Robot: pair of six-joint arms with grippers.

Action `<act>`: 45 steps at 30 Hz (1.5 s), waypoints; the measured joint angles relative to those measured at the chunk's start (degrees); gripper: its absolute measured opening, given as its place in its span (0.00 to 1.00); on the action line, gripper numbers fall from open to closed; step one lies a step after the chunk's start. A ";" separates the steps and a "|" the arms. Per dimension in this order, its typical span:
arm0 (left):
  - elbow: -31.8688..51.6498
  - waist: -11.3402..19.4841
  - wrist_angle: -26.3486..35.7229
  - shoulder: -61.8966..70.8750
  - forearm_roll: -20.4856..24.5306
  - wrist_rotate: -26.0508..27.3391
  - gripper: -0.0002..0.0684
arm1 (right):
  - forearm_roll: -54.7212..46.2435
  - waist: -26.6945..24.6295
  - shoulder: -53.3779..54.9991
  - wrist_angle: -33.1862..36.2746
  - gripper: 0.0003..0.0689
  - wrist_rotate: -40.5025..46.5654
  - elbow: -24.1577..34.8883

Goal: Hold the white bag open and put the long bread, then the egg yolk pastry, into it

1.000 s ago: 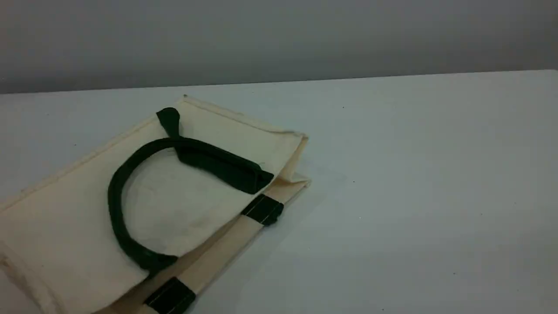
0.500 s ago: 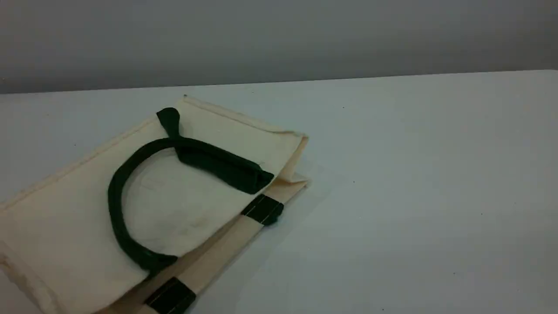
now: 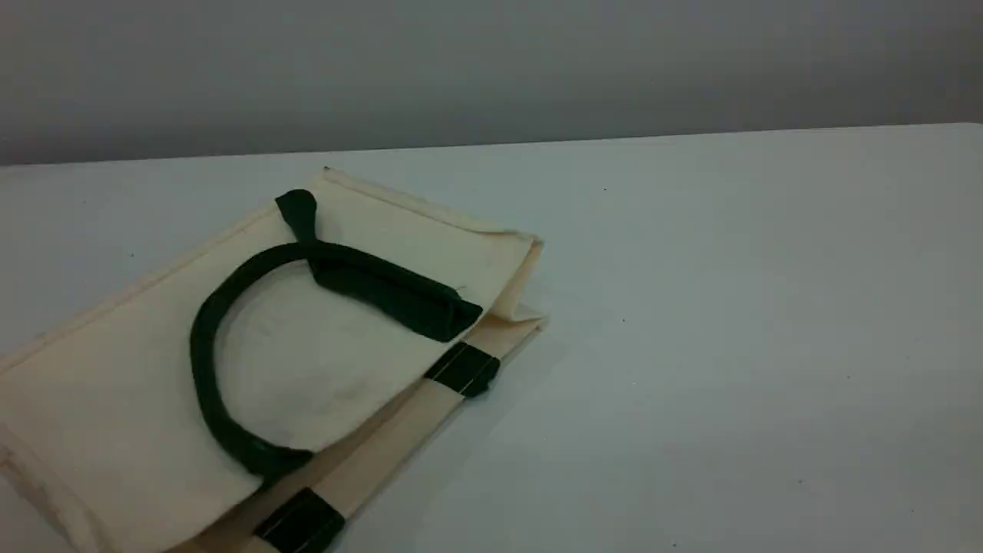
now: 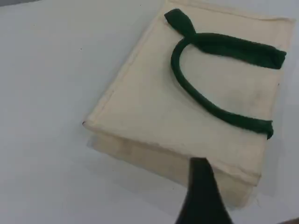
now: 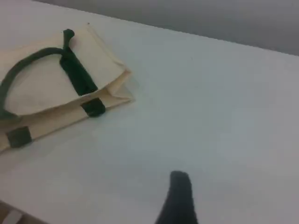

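White bag (image 3: 115,384) lies flat on the table (image 3: 729,346); both jaws stand apart, gripping nothing.
The left jaws' fingertip (image 4: 202,186) hangs above the bag's near edge. The right jaws' fingertip (image 5: 180,196) hangs over bare table, well apart from the bag. Farther on, the green handle (image 3: 201,353) lies looped on the bag's top panel.

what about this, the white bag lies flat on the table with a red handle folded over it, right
No: the handle is dark green, not red, as the scene view shows. The bag does lie flat on the table.
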 joint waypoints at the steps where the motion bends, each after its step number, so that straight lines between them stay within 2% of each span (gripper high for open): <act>1: 0.00 0.00 0.00 0.00 0.00 0.00 0.64 | 0.00 -0.60 0.00 0.00 0.77 0.00 0.00; 3: 0.00 0.34 0.00 0.00 -0.06 0.00 0.64 | 0.15 -3.03 0.00 0.00 0.77 0.00 0.00; 10: -0.04 5.66 0.00 -1.92 -0.06 0.00 0.64 | 0.15 -17.90 0.00 0.00 0.77 -0.05 0.00; 14: -0.12 5.83 0.07 -2.74 -0.31 0.00 0.64 | 0.15 -23.40 0.00 0.00 0.77 -0.05 0.00; 45: -0.12 5.13 0.07 -2.68 -0.26 0.00 0.64 | 0.42 -23.86 0.00 0.00 0.77 -0.05 0.00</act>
